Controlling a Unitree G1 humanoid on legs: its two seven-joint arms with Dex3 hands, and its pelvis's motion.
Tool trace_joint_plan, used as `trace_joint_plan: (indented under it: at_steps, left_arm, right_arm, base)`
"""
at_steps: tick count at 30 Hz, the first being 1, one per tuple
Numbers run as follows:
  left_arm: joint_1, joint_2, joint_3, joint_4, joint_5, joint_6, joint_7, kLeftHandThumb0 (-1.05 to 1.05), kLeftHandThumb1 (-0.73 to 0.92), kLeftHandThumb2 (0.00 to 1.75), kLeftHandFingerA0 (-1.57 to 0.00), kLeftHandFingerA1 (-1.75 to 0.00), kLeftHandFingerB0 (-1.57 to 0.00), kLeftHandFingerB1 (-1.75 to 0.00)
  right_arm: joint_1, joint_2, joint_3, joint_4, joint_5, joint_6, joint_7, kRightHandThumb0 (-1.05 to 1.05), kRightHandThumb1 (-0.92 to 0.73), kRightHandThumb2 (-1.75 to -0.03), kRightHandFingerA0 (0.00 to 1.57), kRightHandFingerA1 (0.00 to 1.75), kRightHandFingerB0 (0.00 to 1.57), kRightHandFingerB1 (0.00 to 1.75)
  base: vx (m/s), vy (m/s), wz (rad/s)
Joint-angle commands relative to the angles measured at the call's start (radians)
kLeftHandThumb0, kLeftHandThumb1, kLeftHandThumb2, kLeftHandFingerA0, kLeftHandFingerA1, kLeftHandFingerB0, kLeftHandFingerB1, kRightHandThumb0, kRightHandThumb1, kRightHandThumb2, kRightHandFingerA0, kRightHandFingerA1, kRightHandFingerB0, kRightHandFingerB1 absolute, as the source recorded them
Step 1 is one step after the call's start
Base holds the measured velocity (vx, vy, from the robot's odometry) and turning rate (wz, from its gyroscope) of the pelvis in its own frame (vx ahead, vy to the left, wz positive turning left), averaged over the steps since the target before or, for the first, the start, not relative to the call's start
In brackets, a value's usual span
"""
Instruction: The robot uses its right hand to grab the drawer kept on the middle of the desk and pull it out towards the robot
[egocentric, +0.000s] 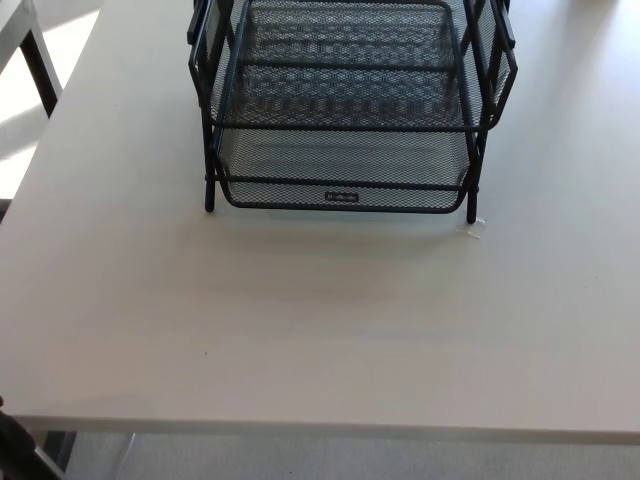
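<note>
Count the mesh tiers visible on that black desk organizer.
2: bottom tray nearest the desk, a second tier above it, reaching the picture's upper edge. Any higher would be out of frame.

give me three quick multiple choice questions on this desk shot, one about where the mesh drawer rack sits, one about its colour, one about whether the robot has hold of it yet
1. Where on the desk does the mesh drawer rack stand?
A. at the far side, near the middle across
B. at the near edge
C. in the near left corner

2. What colour is the rack?
A. white
B. black
C. red

3. What is the state of the bottom drawer?
A. held by the right hand
B. lifted off the desk
C. untouched, with no hand in view

Answers:
1. A, the rack fills the top centre of the head view, with bare desk in front of it.
2. B, its frame and mesh are black against the pale desk.
3. C, nothing is at the drawer's front edge and neither hand shows.
</note>
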Motion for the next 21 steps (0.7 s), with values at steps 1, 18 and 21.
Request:
trace_joint_plan:
  at_steps: [1, 18, 21]
  left_arm:
    - [0.011, 0.000, 0.014, 0.005, -0.008, -0.008, 0.010, -0.31, 0.56, 0.57, -0.81, -0.82, -0.80, -0.54]
    - [0.014, -0.002, 0.014, 0.008, -0.002, -0.011, 0.016, -0.35, 0.57, 0.57, -0.80, -0.83, -0.79, -0.53]
    - [0.015, -0.002, 0.014, 0.007, -0.002, -0.007, 0.015, -0.33, 0.57, 0.57, -0.80, -0.83, -0.79, -0.53]
  right_arm:
    - [0.019, -0.020, 0.004, -0.013, 0.005, 0.014, 0.010, -0.39, -0.72, -0.62, 0.28, 0.40, 0.21, 0.30]
    - [0.016, -0.027, 0.014, -0.042, 0.006, 0.059, 0.024, -0.38, -0.72, -0.62, 0.28, 0.40, 0.21, 0.29]
    - [0.017, -0.028, 0.014, -0.042, 0.007, 0.056, 0.026, -0.39, -0.73, -0.63, 0.28, 0.40, 0.20, 0.29]
  base:
    - [0.00, 0.000, 0.00]
    - [0.00, 0.000, 0.00]
    - [0.00, 0.000, 0.00]
